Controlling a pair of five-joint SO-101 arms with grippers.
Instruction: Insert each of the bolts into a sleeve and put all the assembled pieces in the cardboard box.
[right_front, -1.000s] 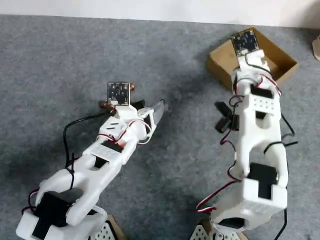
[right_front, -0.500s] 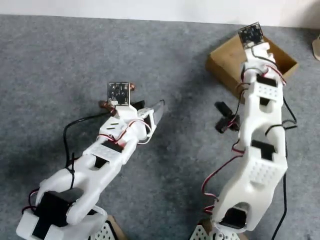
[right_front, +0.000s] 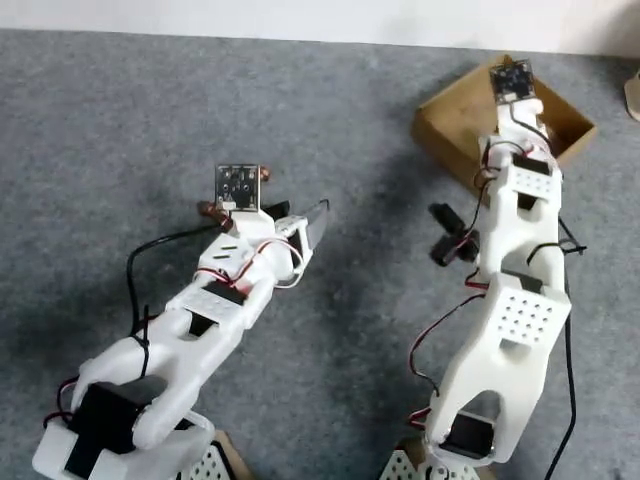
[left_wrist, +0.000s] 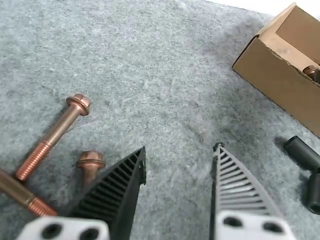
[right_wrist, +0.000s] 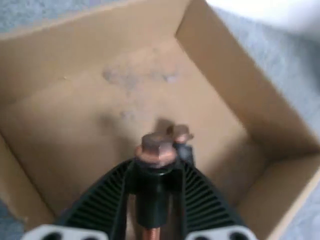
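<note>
The sleeved bolt (right_wrist: 154, 152), clamped in the right tool (right_wrist: 156, 167), has been carried over the cardboard box (right_wrist: 75, 65) at one o'clock; release seems due. The left tool (left_wrist: 180, 149) is held apart.

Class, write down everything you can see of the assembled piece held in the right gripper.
The assembled piece is a copper-coloured bolt pushed through a black sleeve. Its flanged hex head sits at one end of the sleeve; the shank's tip shows at the other. The right gripper clamps the sleeve between its ribbed black fingers, holding it over the open cardboard box, where another piece lies on the floor.
</note>
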